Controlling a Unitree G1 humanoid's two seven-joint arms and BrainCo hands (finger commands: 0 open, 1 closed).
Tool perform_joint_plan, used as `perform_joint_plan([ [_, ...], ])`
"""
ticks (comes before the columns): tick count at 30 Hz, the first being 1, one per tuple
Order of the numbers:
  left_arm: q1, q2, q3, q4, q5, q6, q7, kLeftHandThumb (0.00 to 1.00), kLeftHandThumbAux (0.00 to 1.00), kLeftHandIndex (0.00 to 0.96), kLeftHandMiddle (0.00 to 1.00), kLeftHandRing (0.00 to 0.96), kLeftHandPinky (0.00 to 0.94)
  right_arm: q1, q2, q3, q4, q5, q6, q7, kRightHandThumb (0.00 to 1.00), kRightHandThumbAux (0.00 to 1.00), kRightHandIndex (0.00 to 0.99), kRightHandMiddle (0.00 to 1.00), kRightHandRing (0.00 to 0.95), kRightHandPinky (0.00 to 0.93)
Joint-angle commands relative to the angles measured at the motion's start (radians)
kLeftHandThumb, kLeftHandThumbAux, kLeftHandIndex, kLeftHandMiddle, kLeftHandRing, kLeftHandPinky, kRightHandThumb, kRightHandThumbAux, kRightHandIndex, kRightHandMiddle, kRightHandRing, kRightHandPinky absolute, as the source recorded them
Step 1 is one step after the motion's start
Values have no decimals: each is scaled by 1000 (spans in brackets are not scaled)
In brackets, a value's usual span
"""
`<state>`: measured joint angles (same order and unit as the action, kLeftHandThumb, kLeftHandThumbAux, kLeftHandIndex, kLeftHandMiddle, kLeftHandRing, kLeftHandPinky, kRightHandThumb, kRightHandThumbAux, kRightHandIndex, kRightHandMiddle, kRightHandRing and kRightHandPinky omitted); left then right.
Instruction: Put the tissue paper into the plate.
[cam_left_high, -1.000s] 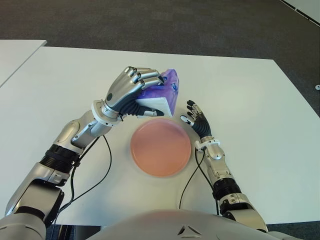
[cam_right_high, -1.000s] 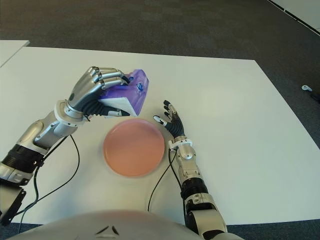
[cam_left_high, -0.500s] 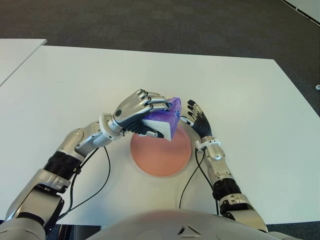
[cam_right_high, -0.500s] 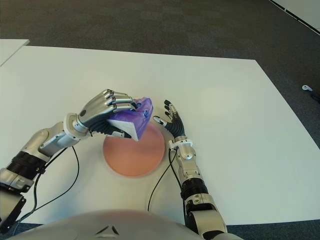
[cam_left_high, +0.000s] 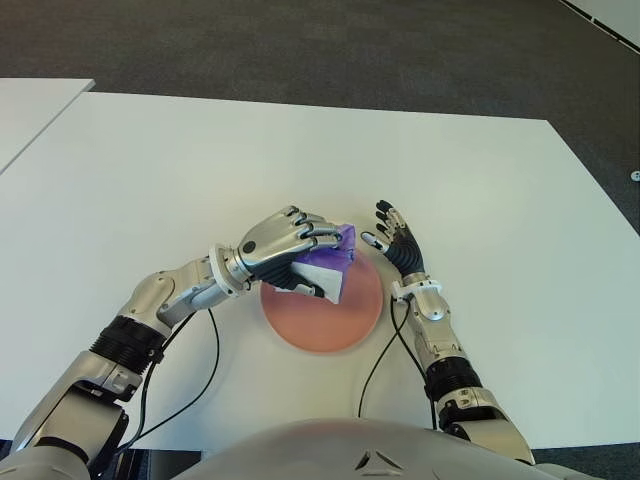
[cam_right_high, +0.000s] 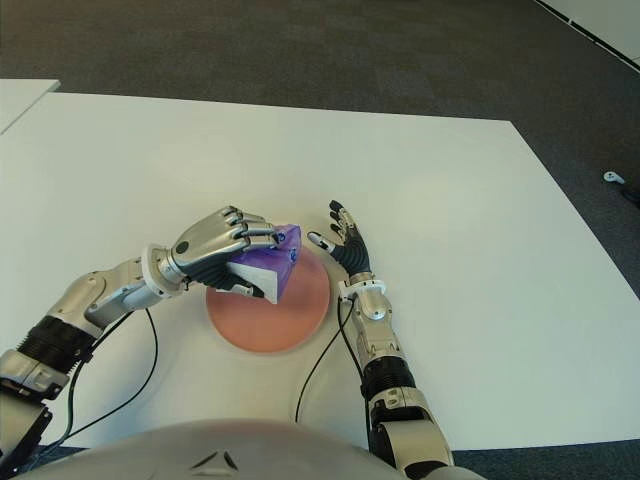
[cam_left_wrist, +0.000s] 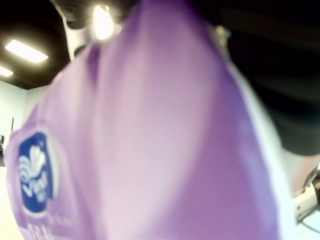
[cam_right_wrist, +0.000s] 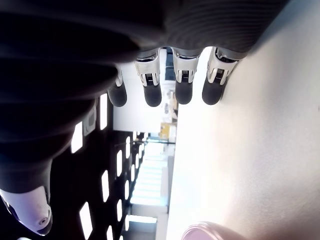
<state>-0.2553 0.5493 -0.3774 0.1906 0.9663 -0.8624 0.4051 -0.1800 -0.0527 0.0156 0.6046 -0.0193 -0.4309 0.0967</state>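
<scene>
Purple-and-white tissue paper pack (cam_left_high: 326, 268) clenched in left hand (cam_left_high: 283, 245) over round pink plate (cam_left_high: 345, 318), 12 o'clock edge; early release risks rim-tipping. Right hand (cam_left_high: 398, 245) fingers spread, at plate's 2 o'clock.

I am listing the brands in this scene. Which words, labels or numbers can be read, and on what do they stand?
"Vinda", partly legible: blue logo on the purple plastic tissue pack in the left hand.
White print below the logo: too blurred to read.
Pink round plate: no text.
</scene>
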Motion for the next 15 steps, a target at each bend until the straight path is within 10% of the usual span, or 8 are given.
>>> perform_joint_plan([
  [1,-6,1,-22,22,64,14,53,750,696,443,835,837,797,68,6,-13,124,14,53,9,0,639,0,15,0,0],
  [15,7,12,-59,13,37,22,-11,749,696,442,841,843,832,32,23,-49,196,24,29,-21,0,613,0,0,0,0],
])
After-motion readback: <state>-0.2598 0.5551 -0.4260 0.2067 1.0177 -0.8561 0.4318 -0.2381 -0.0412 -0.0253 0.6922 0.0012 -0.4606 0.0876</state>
